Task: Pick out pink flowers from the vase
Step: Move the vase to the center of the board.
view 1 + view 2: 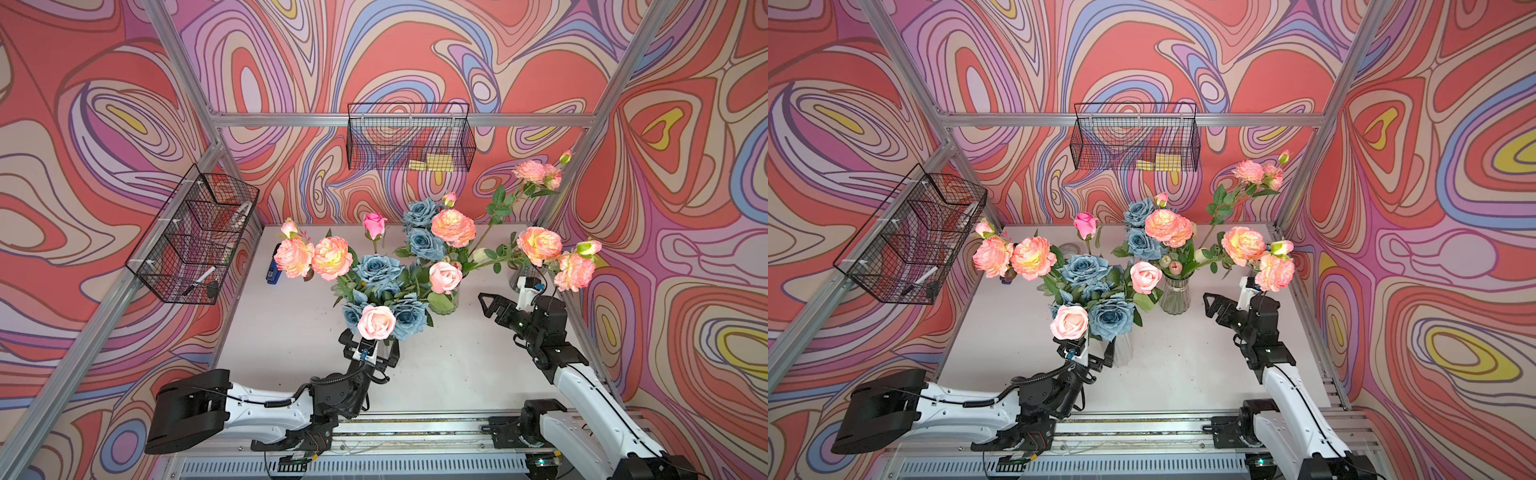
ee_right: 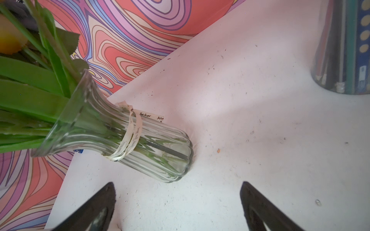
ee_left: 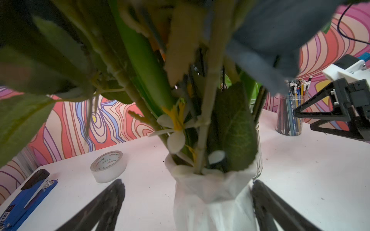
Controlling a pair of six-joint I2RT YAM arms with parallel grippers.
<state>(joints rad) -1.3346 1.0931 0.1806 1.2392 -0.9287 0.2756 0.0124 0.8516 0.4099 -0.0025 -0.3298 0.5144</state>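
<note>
Left fingers (image 3: 109, 200) stand apart, straddling the wrapped vase (image 3: 210, 192) on the counter (image 3: 300, 180). We judge this arm nearer the pink flowers (image 1: 376, 322), the closest at 12 o'clock from them in a top view, stems rising upright from the neck. Right fingers (image 2: 100, 206), also apart, face the glass vase (image 1: 1175, 295) at 9 o'clock.
</note>
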